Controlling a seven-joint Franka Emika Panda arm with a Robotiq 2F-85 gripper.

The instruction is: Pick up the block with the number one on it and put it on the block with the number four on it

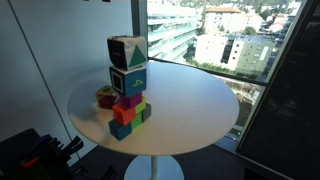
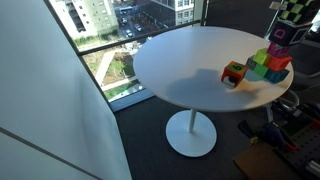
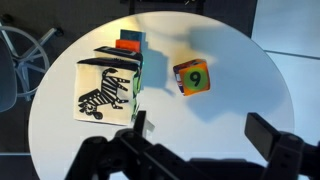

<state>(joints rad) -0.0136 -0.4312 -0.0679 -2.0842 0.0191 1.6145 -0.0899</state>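
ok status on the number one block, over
Gripper open, empty. Block with the number one sits on block with the number four, top of stack. Small yellow-and-red block stands apart, not in the way.

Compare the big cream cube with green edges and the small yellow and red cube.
Size: the cream cube with green edges is clearly larger than the yellow and red cube. Place: the cream cube tops the stack; the yellow and red cube sits on the white round table beside it. Markings, wrist view: the cream cube shows a zebra picture, the yellow and red cube a 9. Both are cubes.
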